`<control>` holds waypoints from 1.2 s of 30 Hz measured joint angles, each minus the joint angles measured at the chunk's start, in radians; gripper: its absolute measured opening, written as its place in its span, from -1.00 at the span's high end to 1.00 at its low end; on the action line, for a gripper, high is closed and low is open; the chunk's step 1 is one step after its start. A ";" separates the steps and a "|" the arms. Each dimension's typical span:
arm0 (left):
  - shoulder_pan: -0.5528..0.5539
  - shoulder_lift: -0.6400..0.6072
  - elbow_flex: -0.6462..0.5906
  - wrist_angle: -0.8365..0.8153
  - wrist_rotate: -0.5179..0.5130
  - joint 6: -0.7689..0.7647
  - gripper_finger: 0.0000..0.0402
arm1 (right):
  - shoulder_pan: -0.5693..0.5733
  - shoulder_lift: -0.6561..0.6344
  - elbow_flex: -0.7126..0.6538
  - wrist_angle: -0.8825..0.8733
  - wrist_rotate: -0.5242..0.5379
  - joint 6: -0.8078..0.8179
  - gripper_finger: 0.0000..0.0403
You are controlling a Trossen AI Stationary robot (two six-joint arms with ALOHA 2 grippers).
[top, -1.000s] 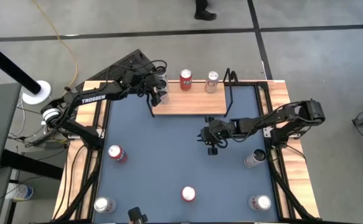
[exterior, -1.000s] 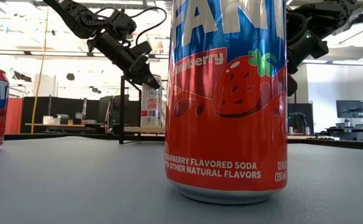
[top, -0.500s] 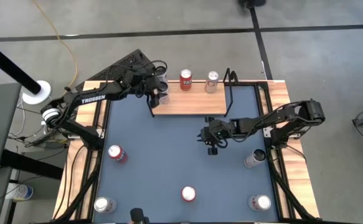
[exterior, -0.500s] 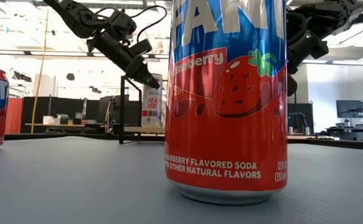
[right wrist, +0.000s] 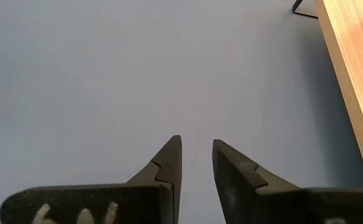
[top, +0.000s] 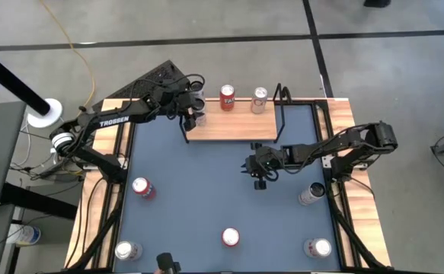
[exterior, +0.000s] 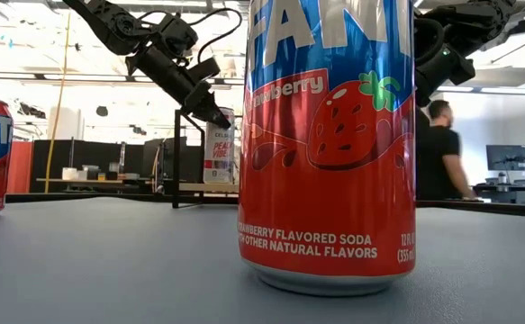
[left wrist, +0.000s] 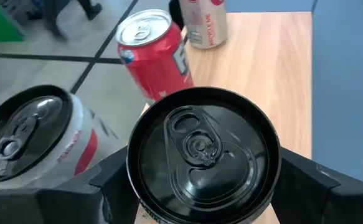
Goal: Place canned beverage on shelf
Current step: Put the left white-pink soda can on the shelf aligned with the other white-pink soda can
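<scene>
**Four cans at the shelf, left fingers around a black-topped one**

High view: your left gripper reaches over the shelf at its left end, where a black-topped can stands. Your right gripper hovers over the blue surface just in front of the shelf.

Low view: the left arm slants down to a white can on the shelf.

Left wrist view: the fingers flank that can; you cannot tell whether they press it.

Right wrist view: the fingers stand slightly parted, holding nothing.
</scene>
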 joint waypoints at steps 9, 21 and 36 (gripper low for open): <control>0.002 0.000 0.000 0.000 -0.014 -0.027 -0.35 | 0.000 0.000 0.000 0.000 0.000 0.000 0.52; 0.001 0.000 0.000 0.001 -0.060 -0.052 -0.35 | 0.000 0.000 0.000 0.000 0.000 0.000 0.52; -0.019 0.001 0.002 0.001 -0.052 0.013 -0.35 | 0.000 0.000 0.000 0.000 0.000 -0.005 0.52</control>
